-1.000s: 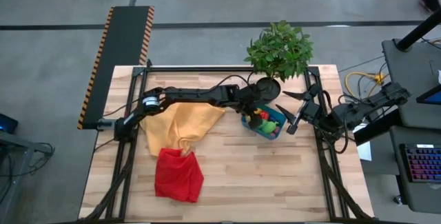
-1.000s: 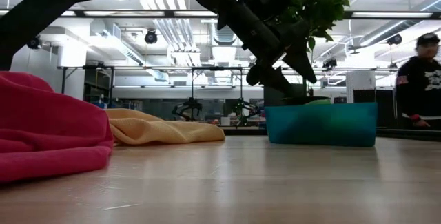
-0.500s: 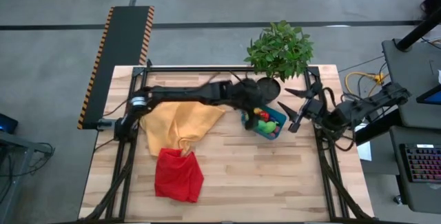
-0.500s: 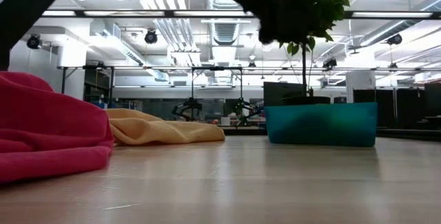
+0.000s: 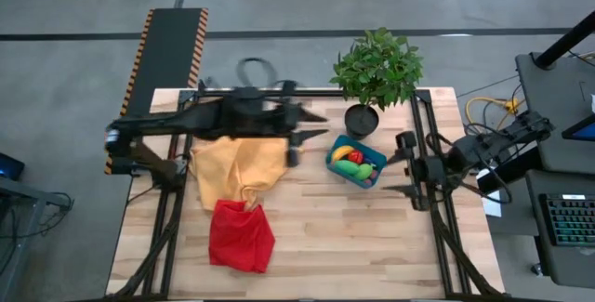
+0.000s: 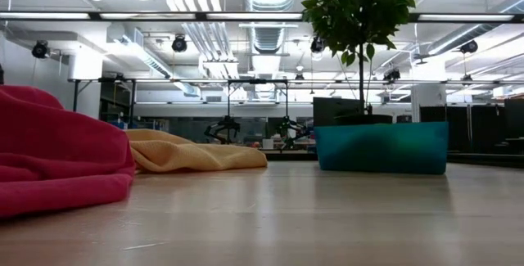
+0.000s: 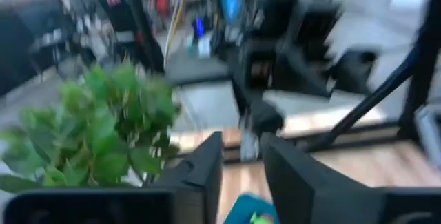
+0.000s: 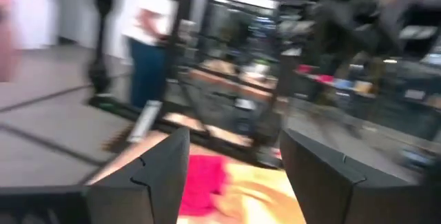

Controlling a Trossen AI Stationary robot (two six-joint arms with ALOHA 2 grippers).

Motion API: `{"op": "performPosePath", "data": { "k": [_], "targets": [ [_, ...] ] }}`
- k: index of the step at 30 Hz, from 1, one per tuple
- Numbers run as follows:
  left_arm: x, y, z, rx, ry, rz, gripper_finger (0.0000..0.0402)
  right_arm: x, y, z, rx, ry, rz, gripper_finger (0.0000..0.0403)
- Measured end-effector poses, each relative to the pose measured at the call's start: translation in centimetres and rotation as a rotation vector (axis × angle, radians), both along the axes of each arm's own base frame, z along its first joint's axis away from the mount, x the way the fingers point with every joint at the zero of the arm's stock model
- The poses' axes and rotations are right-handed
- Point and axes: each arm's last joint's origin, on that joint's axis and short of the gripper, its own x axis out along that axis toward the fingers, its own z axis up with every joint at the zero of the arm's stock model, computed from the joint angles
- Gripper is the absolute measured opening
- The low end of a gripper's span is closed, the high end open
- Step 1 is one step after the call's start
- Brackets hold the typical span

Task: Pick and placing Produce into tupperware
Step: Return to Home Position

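High view: potted plant (image 5: 376,66) beside tupperware (image 5: 330,162)

Overhead: L arm (image 5: 214,121) is bent at the elbow, forearm nearly level, running from over its base on the robot's left toward the middle, wrist in line w/ forearm. L gripper (image 5: 321,125) at its end points toward the R side, fingers (image 7: 207,165) a little apart, empty. R arm (image 5: 483,149) sits folded close to its base on the robot's right, elbow bent. R gripper (image 5: 405,164) faces inward toward the L arm, about half open, empty. The 2 grippers are well apart.
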Motion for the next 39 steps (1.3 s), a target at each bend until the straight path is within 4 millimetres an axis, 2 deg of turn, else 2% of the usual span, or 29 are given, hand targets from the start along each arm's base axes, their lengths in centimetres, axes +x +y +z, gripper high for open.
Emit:
{"op": "performPosePath", "data": {
  "k": [3,7,12,14,19,25,28,33,39],
  "targets": [
    [-3.2,-1.2,0.5,0.000,-0.113,-0.040,0.0053,-0.1,0.3,-0.2,0.017,0.025,0.103,0.0203],
    [-6.6,-2.2,-0.5,0.018,-0.212,-0.084,0.0007,-0.1,0.4,-0.4,0.033,0.043,0.128,0.0152],
    [-9.2,-2.6,-3.1,0.000,-0.280,-0.044,0.0007,0.8,0.7,-0.8,-0.011,0.051,0.123,0.0044],
    [-9.8,-2.6,-4.5,0.000,-0.263,0.005,0.0003,1.5,0.9,-1.0,-0.051,0.039,0.112,0.0019],
    [-10.5,-2.4,-7.4,0.000,-0.263,0.044,0.0001,3.1,-0.3,-1.2,-0.127,0.015,-0.006,0.0009],
    [-11.3,-2.3,-9.3,-0.001,-0.271,0.055,0.0001,3.1,-4.0,-0.9,-0.131,-0.005,-0.205,0.0008],
    [-11.8,-2.1,-9.5,-0.003,-0.275,0.096,0.0001,2.9,-5.9,-1.5,-0.084,0.020,-0.216,0.0008],
    [-12.2,-2.0,-10.2,0.000,-0.261,0.118,0.0001,1.5,-7.7,-3.0,0.008,0.073,-0.207,0.0008],
    [-13.0,-1.8,-11.1,0.000,-0.250,0.158,0.0001,-1.3,-7.3,-5.0,0.103,0.010,-0.196,0.0008]
  ]
}}
